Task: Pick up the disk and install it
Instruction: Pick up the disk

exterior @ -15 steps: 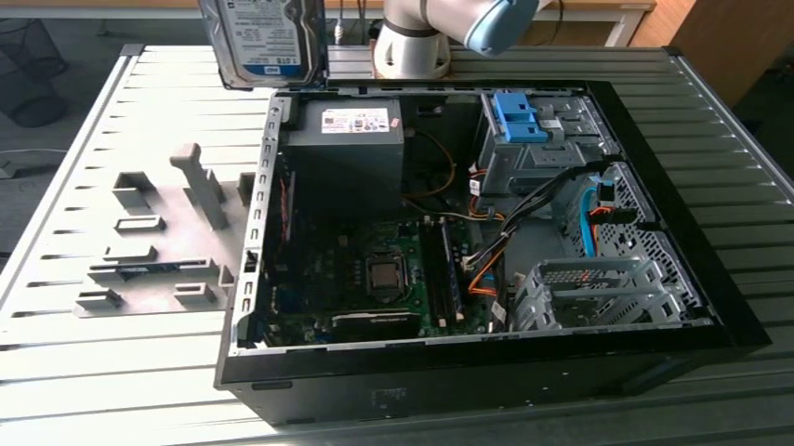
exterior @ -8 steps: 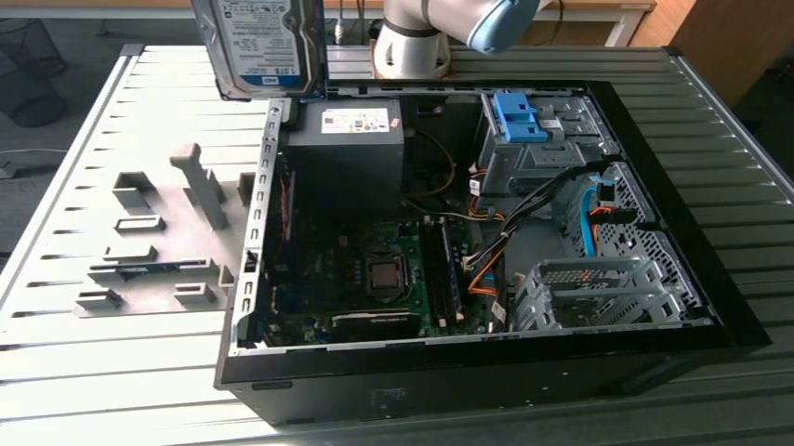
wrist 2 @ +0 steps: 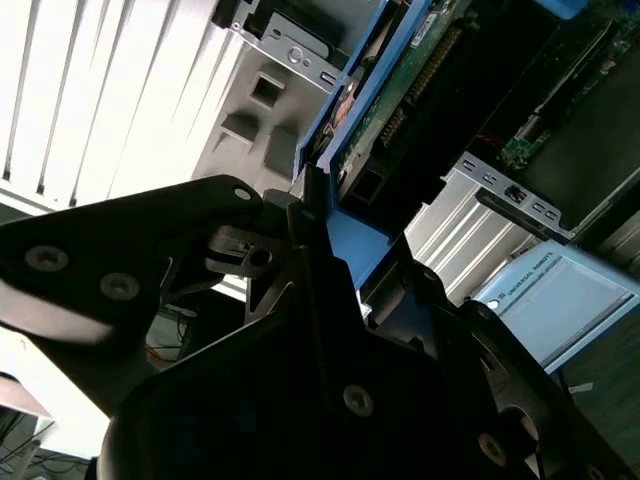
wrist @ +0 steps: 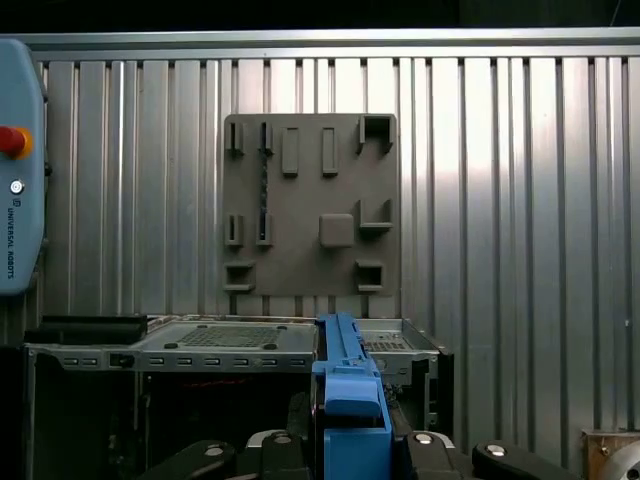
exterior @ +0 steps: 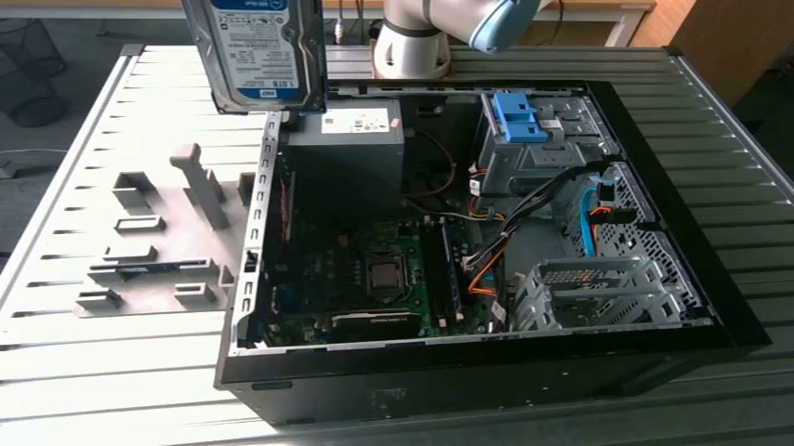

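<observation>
Exterior view is showing the disk [exterior: 267,51] hanging in the air at the upper left of the frame. In the picture it is sitting just over the far left corner of the open computer case [exterior: 496,390]. The disk is standing up on its edge. It is flat and shaped like a rectangle. Its shiny silver metal and its white and light-blue label are facing the camera.

The case is a big black box lying on its side. A green circuit board [exterior: 372,279] and many colored wires are showing inside it. A blue plastic latch [exterior: 519,116] is sitting on a grey metal bay at the upper right. A silver cage full of little holes [exterior: 596,293] is sitting at the lower right.

Everything is resting on a table [exterior: 125,372] made of long silver metal ribs. A dull grey board [exterior: 162,251] with blocks and slots is lying at the exterior view's left, beside the case.

In the second wrist view the black gripper [wrist 2: 335,240] is holding the disk by its blue plastic frame [wrist 2: 365,250]. The jaws are squeezing together on that frame, and it looks like one of the fingers [wrist 2: 300,215] is pressing right on its smooth blue edge. The green underside of the disk is showing past the frame.
</observation>
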Robot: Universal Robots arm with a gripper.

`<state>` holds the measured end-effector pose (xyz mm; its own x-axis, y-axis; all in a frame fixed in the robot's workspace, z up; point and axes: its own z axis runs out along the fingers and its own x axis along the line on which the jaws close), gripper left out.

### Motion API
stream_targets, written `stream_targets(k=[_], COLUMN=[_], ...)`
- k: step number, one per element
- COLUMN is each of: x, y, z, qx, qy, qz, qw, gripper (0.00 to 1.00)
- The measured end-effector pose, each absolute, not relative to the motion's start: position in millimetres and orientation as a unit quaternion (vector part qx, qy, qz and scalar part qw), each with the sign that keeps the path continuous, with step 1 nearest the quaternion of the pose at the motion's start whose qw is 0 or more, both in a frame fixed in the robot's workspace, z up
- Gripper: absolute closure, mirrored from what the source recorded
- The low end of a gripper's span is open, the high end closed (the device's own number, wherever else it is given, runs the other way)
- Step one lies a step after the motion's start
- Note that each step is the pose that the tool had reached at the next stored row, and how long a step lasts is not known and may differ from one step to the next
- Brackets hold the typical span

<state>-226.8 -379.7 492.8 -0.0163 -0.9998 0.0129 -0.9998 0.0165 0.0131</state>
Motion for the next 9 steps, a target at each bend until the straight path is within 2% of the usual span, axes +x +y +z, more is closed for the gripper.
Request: stream_targets(k=[7, 9], x=[-226, -225], y=[-391, -392], z=[493, 493], qx=[0.701, 0.701], qy=[-0.713, -0.713], qz=[0.003, -0.003], qw=[0.012, 0.006], gripper=[0.63, 0.63])
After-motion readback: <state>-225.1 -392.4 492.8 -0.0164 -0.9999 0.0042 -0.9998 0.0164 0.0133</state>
